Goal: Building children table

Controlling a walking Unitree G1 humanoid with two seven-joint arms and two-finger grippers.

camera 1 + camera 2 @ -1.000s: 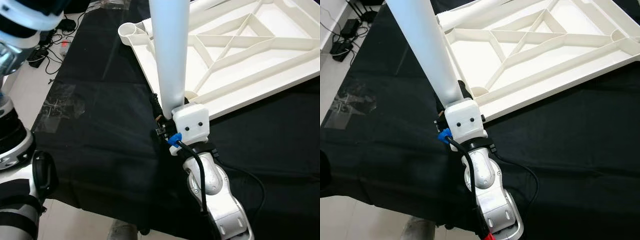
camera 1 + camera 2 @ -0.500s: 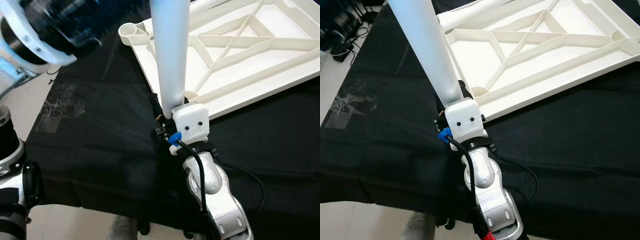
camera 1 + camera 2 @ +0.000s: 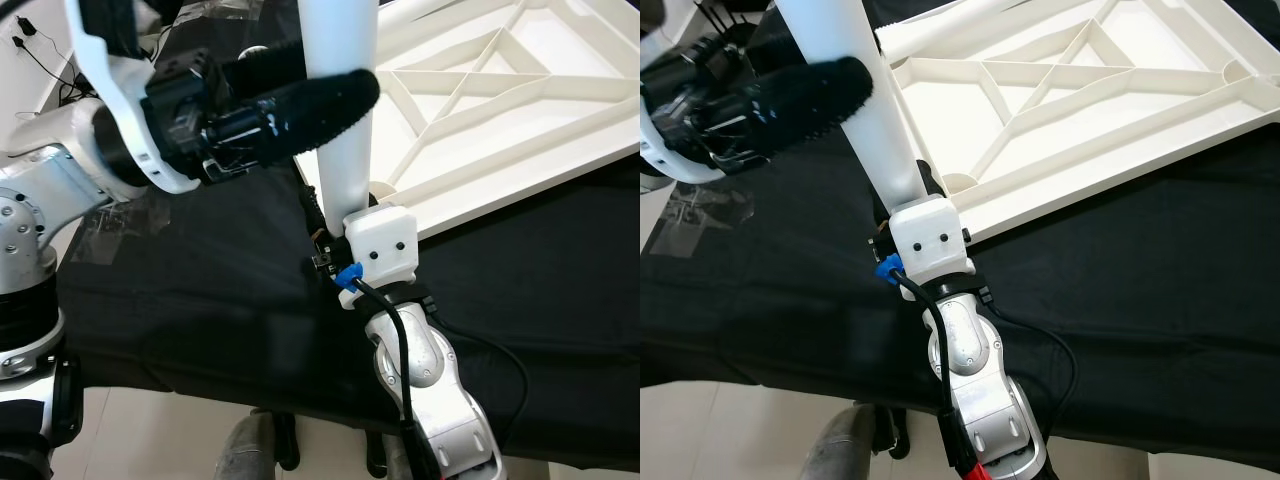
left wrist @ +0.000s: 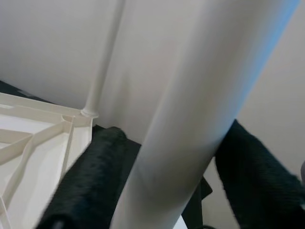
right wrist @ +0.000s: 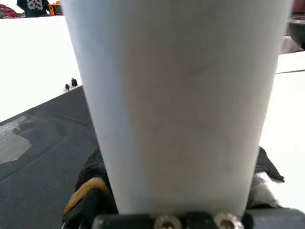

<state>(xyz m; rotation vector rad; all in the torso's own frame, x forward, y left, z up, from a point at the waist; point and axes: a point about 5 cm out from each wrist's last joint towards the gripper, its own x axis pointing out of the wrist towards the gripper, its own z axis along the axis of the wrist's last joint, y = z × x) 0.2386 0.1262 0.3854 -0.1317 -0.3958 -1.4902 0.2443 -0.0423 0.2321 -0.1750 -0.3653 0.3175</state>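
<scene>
Now we steady the white table leg (image 3: pixel 340 110) upright at the upturned table's (image 3: pixel 1120 110) corner socket: right tool (image 3: pixel 902 205) clamped on its base, left tool (image 3: pixel 300 95) spread around it, apparently untouching. Next, closing to seat it.

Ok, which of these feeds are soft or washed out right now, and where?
Left wrist view: the white table leg and the black fingers are close and blurred. Right wrist view: the leg is soft, the background blown out white. Head views: the left gripper is slightly motion-blurred, the tabletop frame and the right gripper sharp.
</scene>
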